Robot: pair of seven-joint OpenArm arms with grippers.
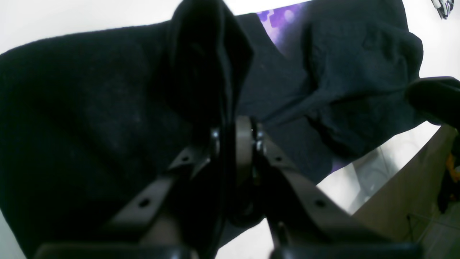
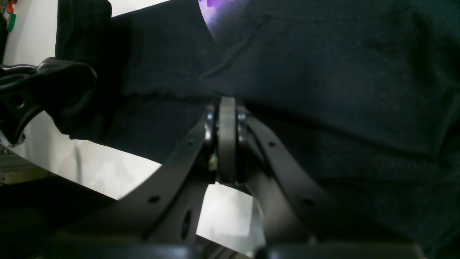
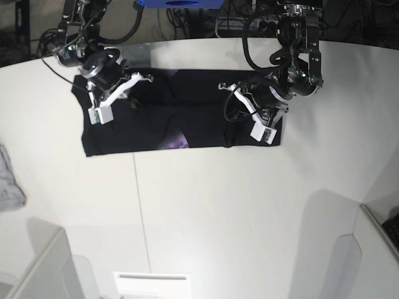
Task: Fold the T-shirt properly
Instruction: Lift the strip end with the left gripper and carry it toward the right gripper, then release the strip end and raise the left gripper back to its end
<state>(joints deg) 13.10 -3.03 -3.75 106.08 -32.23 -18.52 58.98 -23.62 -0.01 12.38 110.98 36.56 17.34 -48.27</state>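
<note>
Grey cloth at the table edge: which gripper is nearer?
Right. The right gripper works the T-shirt end on the grey cloth side; the left gripper is at the shirt's far end.

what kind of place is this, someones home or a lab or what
Most likely a robotics lab or test cell, not a home. Two arms work a black T-shirt on a bare white table. Only the left gripper pinches its cloth. Cables and equipment crowd the dark background.
</note>
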